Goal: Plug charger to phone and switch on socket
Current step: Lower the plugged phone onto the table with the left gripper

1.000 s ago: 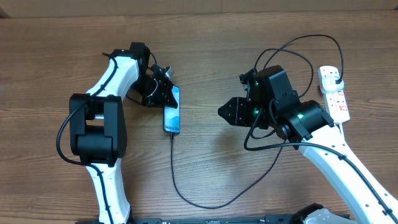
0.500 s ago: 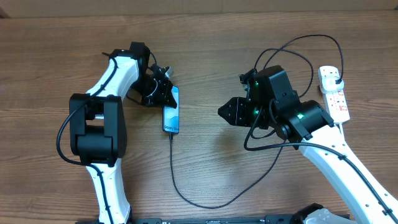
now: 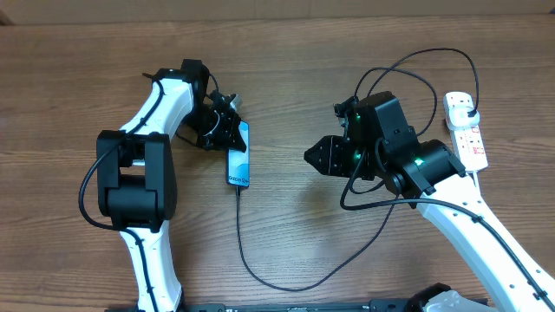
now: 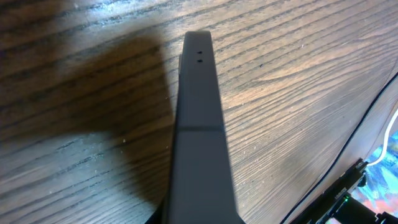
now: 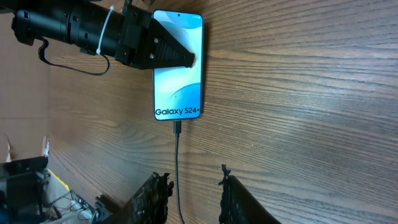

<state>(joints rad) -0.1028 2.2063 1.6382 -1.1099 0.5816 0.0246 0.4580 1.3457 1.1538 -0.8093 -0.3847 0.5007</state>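
The phone lies flat on the wooden table with its light-blue screen lit, and "Galaxy S24+" shows on the phone in the right wrist view. The charger sits with its tip in the phone's near end, and the black cable loops across the table towards the socket at far right. My left gripper is shut, its tip resting on the screen. In its own view the left gripper hides the phone. My right gripper hovers open to the phone's right; the right gripper holds nothing.
Black cables loop over and around the right arm. A white plug sits in the socket's far end. The table's back edge runs along the top. Clutter lies beyond the table edge.
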